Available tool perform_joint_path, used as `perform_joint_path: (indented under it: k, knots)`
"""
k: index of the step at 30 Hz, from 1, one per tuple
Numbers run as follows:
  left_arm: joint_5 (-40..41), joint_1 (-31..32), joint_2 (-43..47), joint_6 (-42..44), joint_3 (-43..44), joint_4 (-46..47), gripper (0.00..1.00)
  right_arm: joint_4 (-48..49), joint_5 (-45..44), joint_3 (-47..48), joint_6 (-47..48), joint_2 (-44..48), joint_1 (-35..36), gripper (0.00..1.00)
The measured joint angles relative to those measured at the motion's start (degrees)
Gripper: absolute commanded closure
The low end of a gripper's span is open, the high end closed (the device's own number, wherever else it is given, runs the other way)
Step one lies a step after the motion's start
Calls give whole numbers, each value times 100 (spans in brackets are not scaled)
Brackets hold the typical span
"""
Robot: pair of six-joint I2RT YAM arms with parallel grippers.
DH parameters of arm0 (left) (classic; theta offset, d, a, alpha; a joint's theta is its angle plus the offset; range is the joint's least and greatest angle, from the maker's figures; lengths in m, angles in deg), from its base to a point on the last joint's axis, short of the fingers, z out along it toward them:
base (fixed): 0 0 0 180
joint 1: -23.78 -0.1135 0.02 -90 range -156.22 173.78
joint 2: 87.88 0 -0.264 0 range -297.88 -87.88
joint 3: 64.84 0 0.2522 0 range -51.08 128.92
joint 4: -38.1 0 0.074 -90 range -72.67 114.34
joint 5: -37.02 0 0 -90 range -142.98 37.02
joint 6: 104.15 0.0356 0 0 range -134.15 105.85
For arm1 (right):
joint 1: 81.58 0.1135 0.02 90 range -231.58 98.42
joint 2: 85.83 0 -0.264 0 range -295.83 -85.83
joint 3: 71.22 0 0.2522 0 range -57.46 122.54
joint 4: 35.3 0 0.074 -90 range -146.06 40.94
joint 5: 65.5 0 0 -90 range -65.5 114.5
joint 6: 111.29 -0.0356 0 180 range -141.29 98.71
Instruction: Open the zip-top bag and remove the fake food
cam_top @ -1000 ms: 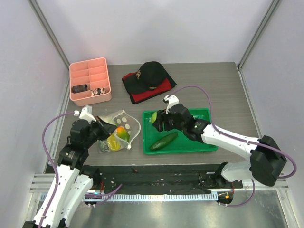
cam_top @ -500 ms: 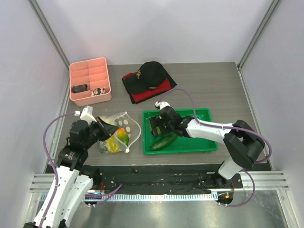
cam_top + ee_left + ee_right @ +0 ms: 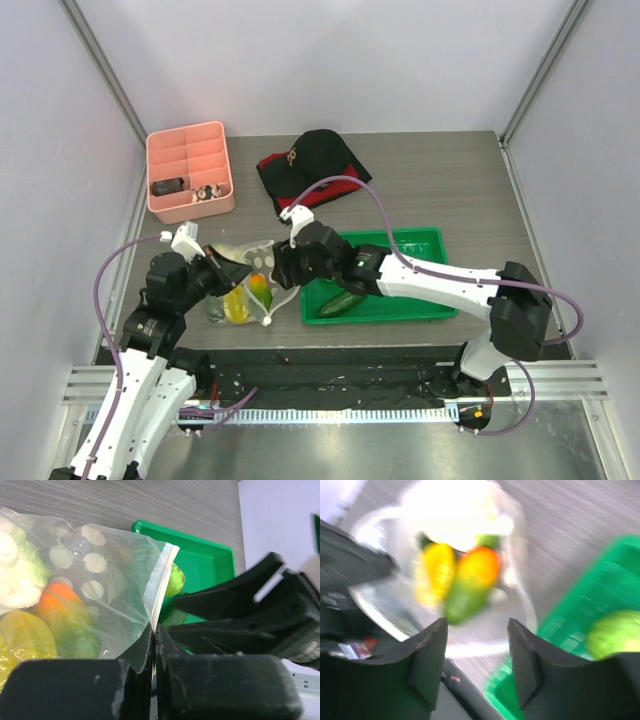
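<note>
Roughly halfway, by the look of it. The zip-top bag (image 3: 255, 258) lies on the worktop (image 3: 440, 180) just left of the green tray (image 3: 420, 240), and its mouth already gapes toward the tray, so the opening step looks done. Two pieces are out: a dark green cucumber (image 3: 343, 302) lies in the near left part of the tray, and the left wrist view shows a round green cabbage (image 3: 174, 579) in the tray beyond the bag's rim. Several pieces remain in the bag, among them an orange-and-green piece (image 3: 259, 288), a yellow piece (image 3: 236, 305) and some whitish ones. I judge that these are all that is left to remove.

The left fingers (image 3: 135, 680) are pinched shut on the bag's white zip edge and hold that side up. The right fingers (image 3: 427, 665) stand apart with nothing between them, poised above the bag's mouth with the yellow and orange pieces right below.

A second ago the right arm was over the far left corner of the tray. Half a second ago it was above the cucumber. Now it has swung left, off the tray and over the bag. The left arm, the bag and the cucumber sit as they did.
</note>
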Motion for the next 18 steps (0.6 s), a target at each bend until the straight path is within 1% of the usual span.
perform_joint_path:
  k: [1,4,8,9,11,12,14,15,17,18]
  knots:
    - [-7,0,-13,0,2,24,100,212,175,31,-164,-127,0,51]
    - [-24,0,-63,0,0,81,100,577,452,105,-452,-608,-2,51]
    - [-52,0,-85,-7,0,138,100,833,704,199,-684,-1342,-4,50]
    - [-63,0,-85,-15,0,153,100,857,739,219,-717,-1484,-4,45]
    - [-68,0,-85,-26,0,170,100,870,798,317,-789,-1749,-4,39]
    - [-68,0,-83,-31,0,175,100,885,824,389,-815,-1864,-4,33]
    - [-68,0,-83,-50,0,177,100,1001,874,487,-857,-2039,-4,29]
    - [-68,0,-83,-74,0,179,100,1064,896,509,-883,-2092,-4,25]
    - [-66,0,-72,-129,-20,212,100,1204,938,518,-938,-2175,-2,22]
    - [-66,0,-57,-142,-50,245,100,1252,955,518,-953,-2210,-2,18]
